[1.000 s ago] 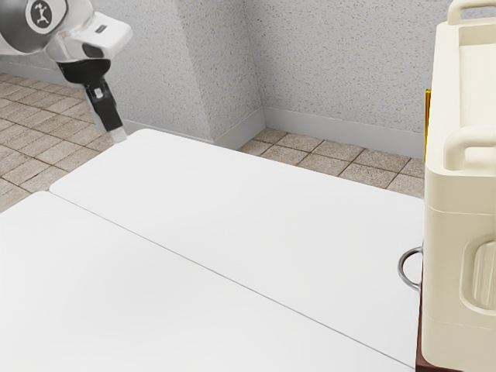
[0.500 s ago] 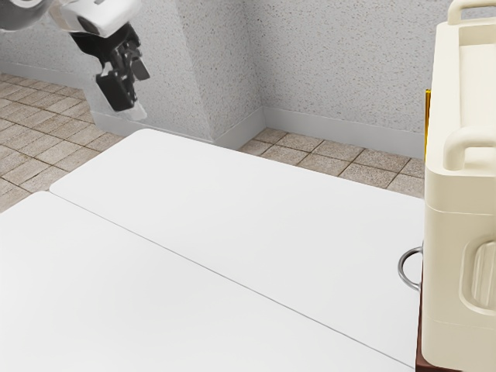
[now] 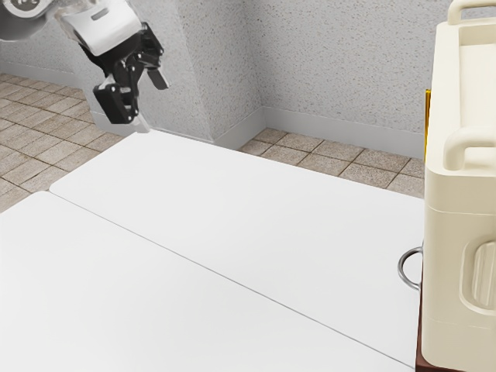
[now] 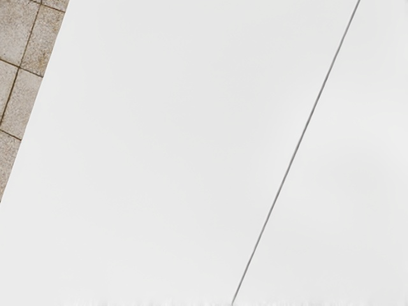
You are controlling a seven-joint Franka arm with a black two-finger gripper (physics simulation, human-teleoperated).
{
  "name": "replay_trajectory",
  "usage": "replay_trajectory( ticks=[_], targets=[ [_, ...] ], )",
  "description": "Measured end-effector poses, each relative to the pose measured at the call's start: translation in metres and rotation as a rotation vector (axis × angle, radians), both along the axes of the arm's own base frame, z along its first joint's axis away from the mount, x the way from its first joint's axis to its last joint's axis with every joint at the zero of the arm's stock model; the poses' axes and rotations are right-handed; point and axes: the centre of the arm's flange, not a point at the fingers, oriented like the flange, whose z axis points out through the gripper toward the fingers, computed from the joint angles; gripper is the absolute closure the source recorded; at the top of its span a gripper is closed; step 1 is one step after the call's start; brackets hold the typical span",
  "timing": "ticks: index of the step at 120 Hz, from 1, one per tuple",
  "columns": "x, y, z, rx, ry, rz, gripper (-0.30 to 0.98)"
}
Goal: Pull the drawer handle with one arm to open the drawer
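Note:
In the exterior view my gripper point(image 3: 153, 102) hangs in the air over the table's far-left corner, tilted, its two fingers spread apart with nothing between them. A grey metal ring handle point(image 3: 400, 268) sticks out at the exterior view's right, beside a narrow dark red-brown strip point(image 3: 420, 341) of the furniture it belongs to. Most of that furniture, including the drawer front, is hidden behind a beige container. A wide stretch of white tabletop separates gripper and handle.
The white table point(image 3: 232, 225) has a thin seam across it; the wrist view also shows the tabletop point(image 4: 159, 153) and floor tiles point(image 4: 19, 70). A large beige container point(image 3: 457, 256) stands at the exterior view's right, a yellow-gold strip point(image 3: 428, 124) behind it.
My gripper has moved toward the exterior view's right and turned, so both fingers now show apart. The handle and the beige container have stayed put.

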Motion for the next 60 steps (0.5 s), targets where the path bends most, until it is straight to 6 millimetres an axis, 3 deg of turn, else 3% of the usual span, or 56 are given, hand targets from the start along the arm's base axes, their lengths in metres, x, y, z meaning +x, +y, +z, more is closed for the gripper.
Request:
replay_trajectory(
  ticks=[8, 22, 33, 47, 60],
  targets=[
    [-0.001, -0.002, -0.019, 0.006, 0.028, -0.032, 0.0],
    [-0.006, -0.03, -0.047, 0.023, 0.04, -0.129, 0.0],
    [-0.014, -0.031, -0.064, 0.031, 0.022, -0.172, 0.0],
    [-0.007, -0.033, -0.092, 0.044, 0.007, -0.222, 0.0],
    [0.001, -0.047, -0.122, 0.055, -0.008, -0.291, 0.0]
  ],
)
